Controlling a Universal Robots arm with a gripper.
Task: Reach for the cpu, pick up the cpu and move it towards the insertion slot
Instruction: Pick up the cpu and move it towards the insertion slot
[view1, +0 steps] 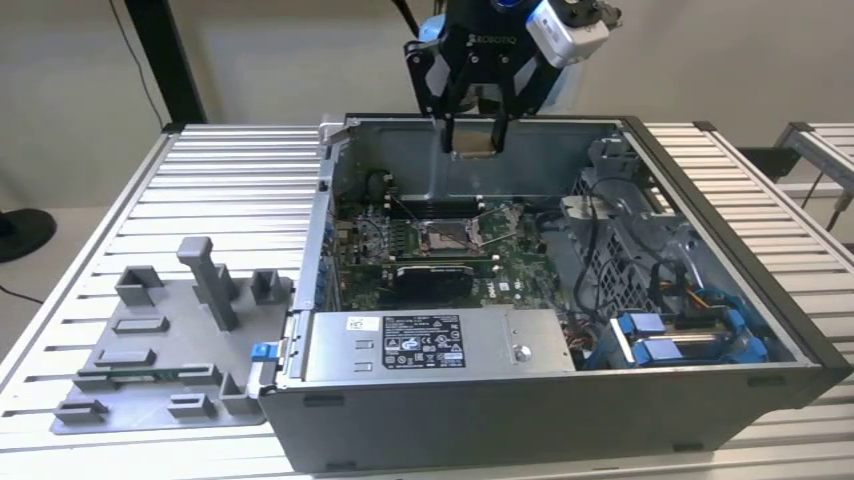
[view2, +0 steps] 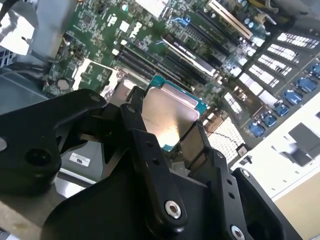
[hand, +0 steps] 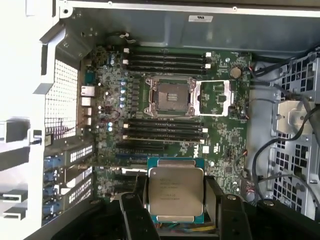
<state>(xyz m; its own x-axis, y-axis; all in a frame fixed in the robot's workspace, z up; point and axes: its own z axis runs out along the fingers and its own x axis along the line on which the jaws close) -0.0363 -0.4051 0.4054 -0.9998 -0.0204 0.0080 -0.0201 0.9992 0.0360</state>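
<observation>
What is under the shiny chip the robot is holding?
The cpu, gripped by the gripper, hangs above the green motherboard inside the computer case. The insertion slot lies farther along the board. The board directly beneath the chip is hidden.

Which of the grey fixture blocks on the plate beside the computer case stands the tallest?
The narrow grey post near the plate's middle; it rises well above the low blocks around it.
</observation>
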